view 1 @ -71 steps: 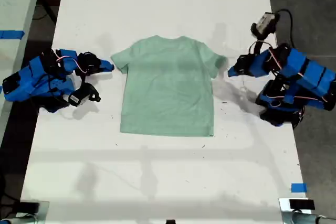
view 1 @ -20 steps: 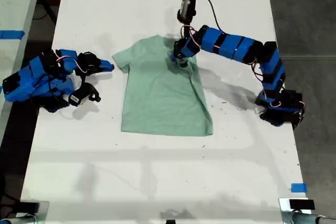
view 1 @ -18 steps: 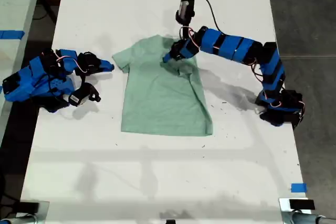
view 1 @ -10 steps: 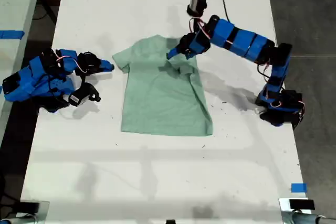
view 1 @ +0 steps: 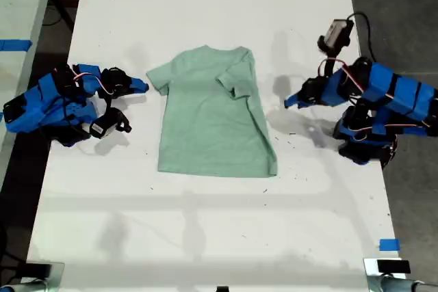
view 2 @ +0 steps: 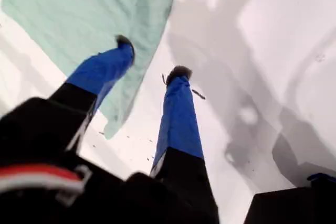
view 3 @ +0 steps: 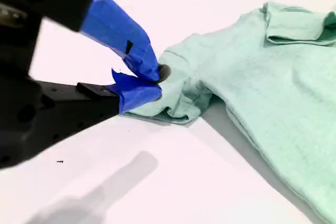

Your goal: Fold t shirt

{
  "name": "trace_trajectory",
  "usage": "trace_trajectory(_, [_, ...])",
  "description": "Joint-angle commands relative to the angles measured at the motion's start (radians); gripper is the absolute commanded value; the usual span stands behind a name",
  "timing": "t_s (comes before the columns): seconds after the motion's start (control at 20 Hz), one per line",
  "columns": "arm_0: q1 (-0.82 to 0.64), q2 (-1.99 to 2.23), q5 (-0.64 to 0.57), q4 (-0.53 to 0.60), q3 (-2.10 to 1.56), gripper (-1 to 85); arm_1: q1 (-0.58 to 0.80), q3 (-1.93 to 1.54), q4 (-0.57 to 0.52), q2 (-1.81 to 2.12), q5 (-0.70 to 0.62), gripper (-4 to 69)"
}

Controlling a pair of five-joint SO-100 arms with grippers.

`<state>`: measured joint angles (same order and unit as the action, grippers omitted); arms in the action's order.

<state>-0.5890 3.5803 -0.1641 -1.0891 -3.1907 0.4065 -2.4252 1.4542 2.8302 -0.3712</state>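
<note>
Exterior view: t shirt flat mid-bench, one sleeve folded inward. My first gripper at exterior view's right, jaws apart, empty, off cloth. My second gripper jaws closed at other sleeve; grip unclear, prob. set for matching fold.

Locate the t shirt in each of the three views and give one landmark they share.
Exterior view: the t shirt lies mid-table, between the arms.
First wrist view: its edge shows beyond my first gripper.
Second wrist view: its sleeve lies at my second gripper.
Shared landmark: the white table.
</note>
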Motion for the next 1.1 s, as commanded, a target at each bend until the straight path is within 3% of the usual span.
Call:
trace_trajectory(0.0, [-0.012,0.006,0.011,0.023,-0.02,-0.1,-0.107,-0.44,-0.003,0.549,0.089,5.3])
trace_trajectory(0.05, [-0.021,0.006,0.011,0.023,-0.02,-0.1,-0.12,-0.528,0.049,0.684,0.089,4.3])
trace_trajectory(0.25, [-0.117,0.006,0.017,0.023,-0.017,0.1,-0.138,-0.657,-0.064,0.666,-0.008,3.7])
trace_trajectory(0.4, [-0.192,0.006,0.018,0.023,-0.015,-0.1,-0.11,-0.658,-0.069,0.67,-0.064,4.4])
trace_trajectory(1.05, [-0.16,0.006,0.032,0.021,-0.018,-0.1,-0.137,-0.66,-0.069,0.67,-0.044,1.5])
